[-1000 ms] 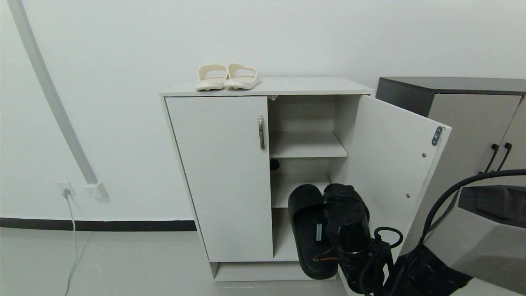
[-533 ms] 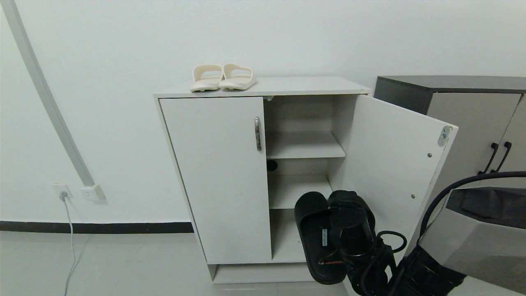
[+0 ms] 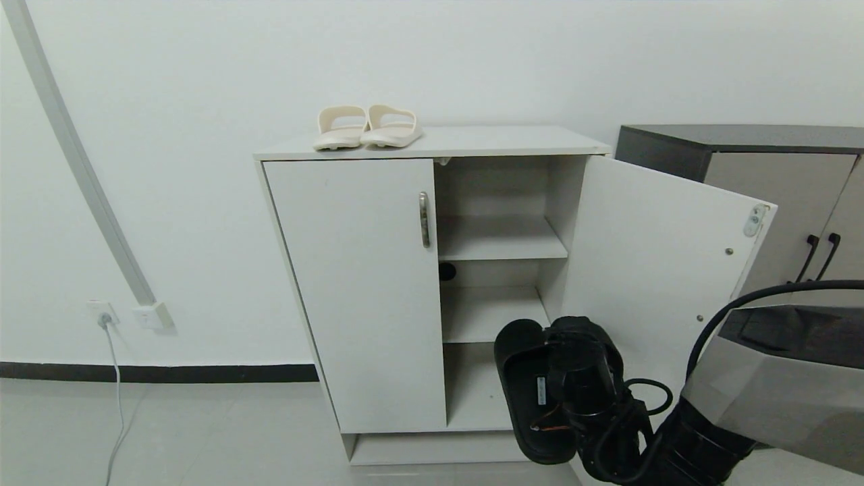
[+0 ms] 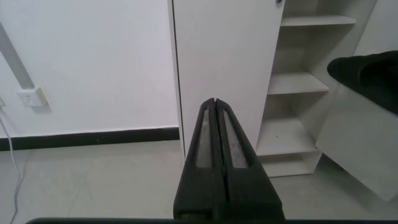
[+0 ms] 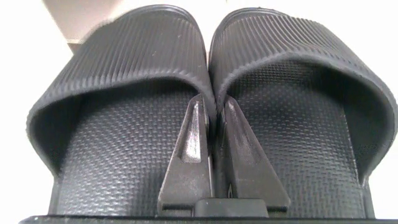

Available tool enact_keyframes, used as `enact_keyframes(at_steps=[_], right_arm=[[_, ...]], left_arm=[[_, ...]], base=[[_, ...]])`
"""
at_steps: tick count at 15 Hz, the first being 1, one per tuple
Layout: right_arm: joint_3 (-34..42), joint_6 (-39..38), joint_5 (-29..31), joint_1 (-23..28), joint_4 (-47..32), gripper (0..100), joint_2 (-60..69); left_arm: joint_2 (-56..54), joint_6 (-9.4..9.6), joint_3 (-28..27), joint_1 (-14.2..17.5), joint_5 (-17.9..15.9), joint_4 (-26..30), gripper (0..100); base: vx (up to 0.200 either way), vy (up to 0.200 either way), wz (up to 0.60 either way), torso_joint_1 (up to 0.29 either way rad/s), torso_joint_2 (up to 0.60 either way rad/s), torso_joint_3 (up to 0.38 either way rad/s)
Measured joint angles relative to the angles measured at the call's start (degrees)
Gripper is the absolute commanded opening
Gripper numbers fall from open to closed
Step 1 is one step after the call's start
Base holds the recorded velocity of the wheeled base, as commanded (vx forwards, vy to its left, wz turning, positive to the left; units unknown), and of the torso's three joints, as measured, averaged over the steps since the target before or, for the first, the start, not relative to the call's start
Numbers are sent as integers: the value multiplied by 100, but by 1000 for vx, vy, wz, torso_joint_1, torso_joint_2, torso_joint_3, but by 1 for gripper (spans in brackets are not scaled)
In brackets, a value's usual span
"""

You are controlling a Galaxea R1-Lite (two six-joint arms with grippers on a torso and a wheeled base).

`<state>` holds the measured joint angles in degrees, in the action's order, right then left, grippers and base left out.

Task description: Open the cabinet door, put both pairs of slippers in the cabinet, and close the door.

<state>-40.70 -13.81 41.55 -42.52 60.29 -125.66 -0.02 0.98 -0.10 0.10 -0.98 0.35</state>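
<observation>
Now we hold the black slippers (image 3: 533, 398) side by side, our right gripper (image 5: 212, 109) clamped on their adjoining straps, in front of the cabinet's (image 3: 351, 290) open half and level with its lower compartments. Over the last second they have sunk slightly and slid toward the cabinet's right door (image 3: 655, 270), which has swung wider. We judge the way in is clearer. Our left gripper (image 4: 215, 130) hangs pressed shut and empty before the cabinet, and the cream slippers (image 3: 368, 128) sit on its top.

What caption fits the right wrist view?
Close-up: right gripper pinching the adjoining strap edges of two black slippers held side by side.
</observation>
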Motion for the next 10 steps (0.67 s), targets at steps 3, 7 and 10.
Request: enact_keyframes(at_steps=[3,7,10], right_arm=[[0,43,5,57,5,0,-24],[0,46,5,96,6,0,-30],[0,35,-17,99,16,0,-30]], left_arm=[[2,0,0,-2,0,0,0],[2,0,0,-5,0,-2,0],[2,-24,0,0,9,0,0]], base=[[0,0,0,0,0,0],[0,0,0,0,0,0],[0,0,0,0,0,0]])
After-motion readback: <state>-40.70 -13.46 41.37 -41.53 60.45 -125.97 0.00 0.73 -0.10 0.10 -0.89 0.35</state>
